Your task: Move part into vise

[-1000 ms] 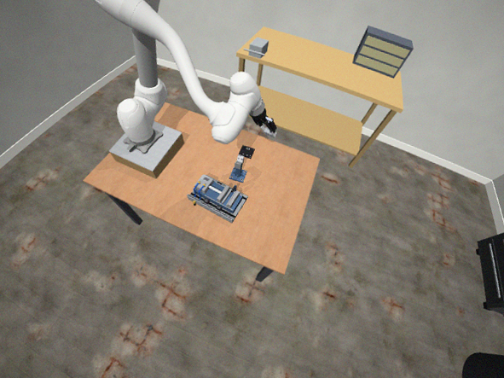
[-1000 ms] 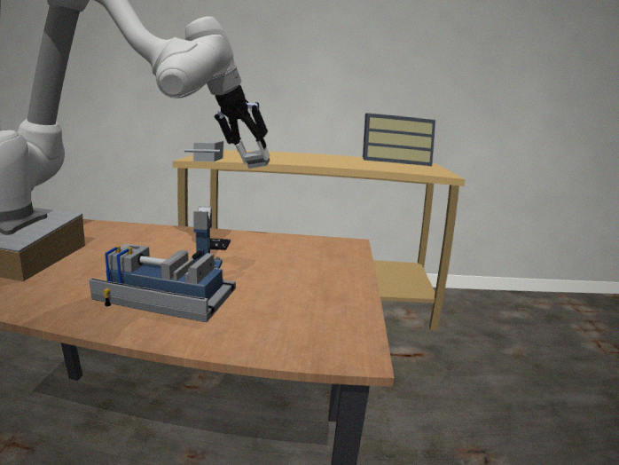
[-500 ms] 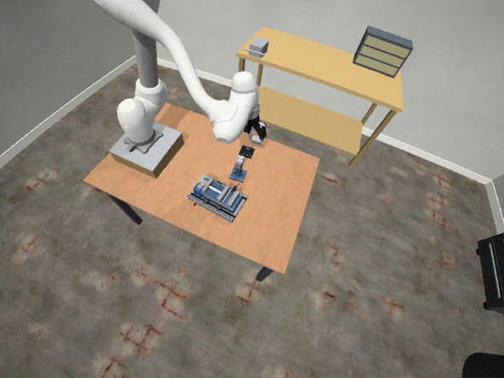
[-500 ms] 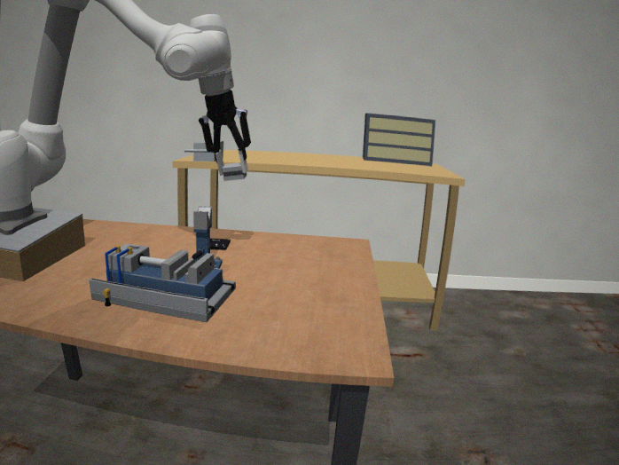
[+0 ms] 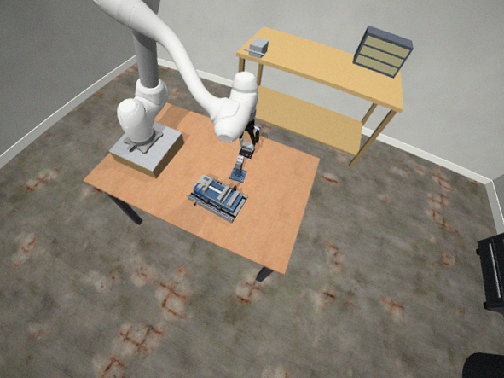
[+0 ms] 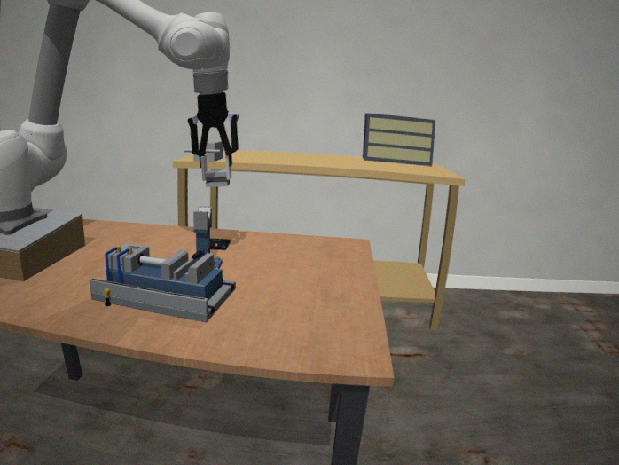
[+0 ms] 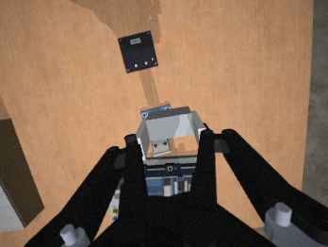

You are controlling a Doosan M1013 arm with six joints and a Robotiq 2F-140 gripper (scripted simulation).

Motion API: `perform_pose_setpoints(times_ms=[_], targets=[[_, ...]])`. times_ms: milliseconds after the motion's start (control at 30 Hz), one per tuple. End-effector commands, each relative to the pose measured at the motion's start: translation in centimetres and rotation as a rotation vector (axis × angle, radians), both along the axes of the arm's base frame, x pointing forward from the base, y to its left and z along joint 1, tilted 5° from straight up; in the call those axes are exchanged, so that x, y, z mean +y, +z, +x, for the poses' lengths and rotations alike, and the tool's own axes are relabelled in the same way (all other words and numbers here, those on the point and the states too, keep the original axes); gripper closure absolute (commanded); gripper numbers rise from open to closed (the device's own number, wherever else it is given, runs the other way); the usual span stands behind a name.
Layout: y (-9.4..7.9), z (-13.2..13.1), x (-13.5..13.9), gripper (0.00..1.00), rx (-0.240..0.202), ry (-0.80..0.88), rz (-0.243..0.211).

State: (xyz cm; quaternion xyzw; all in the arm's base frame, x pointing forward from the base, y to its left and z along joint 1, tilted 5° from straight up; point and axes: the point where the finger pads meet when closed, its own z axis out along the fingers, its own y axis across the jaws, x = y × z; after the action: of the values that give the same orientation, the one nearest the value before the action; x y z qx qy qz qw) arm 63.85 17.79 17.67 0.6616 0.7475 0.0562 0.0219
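Observation:
My gripper [image 6: 215, 172] points straight down and is shut on the part [image 6: 216, 177], a small grey block with a milled slot. It holds the part in the air above the V-block [image 6: 202, 225], a grey rest on a blue post. In the wrist view the part [image 7: 170, 128] sits between the fingertips with its slot visible, and the V-block top [image 7: 160, 147] shows through it. The black infeed plate [image 7: 139, 51] lies bare on the table beyond; it also shows in the exterior view [image 6: 220, 243]. The vise [image 6: 165, 279] stands open, in front of the V-block.
The vise has an air cylinder at its left end [image 6: 117, 260] and sits on a grey base. A wooden shelf table [image 6: 319, 167] stands behind, with a small grey object [image 5: 258, 46] and a drawer box [image 6: 398, 138]. The arm's pedestal [image 5: 146, 148] is on the table's left.

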Motion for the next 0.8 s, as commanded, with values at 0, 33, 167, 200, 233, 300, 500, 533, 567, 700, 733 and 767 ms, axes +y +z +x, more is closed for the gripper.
perform_pose_setpoints(times_ms=[0,33,167,200,233,300,500,533,567,700,733,767], targets=[[0.0,-0.6,-1.3,1.0,0.018,0.021,-0.033],[0.0,-0.7,-1.6,1.0,0.021,0.024,-0.041],[0.0,-0.9,-2.2,1.0,0.028,0.031,-0.056],[0.0,-1.0,-2.4,1.0,0.032,0.034,-0.062],[0.0,-1.1,-2.6,1.0,0.035,0.037,-0.069],[0.0,-1.3,-3.1,1.0,0.04,0.042,-0.08],[0.0,-1.7,-4.0,1.0,0.053,0.053,-0.105],[0.0,-1.7,-4.1,1.0,0.054,0.055,-0.109],[0.0,-1.8,-4.2,1.0,0.055,0.056,-0.111],[0.0,-1.9,-4.5,1.0,0.059,0.059,-0.118],[0.0,-1.9,-4.5,1.0,0.059,0.059,-0.118],[0.0,-1.9,-4.5,1.0,0.059,0.059,-0.119]])
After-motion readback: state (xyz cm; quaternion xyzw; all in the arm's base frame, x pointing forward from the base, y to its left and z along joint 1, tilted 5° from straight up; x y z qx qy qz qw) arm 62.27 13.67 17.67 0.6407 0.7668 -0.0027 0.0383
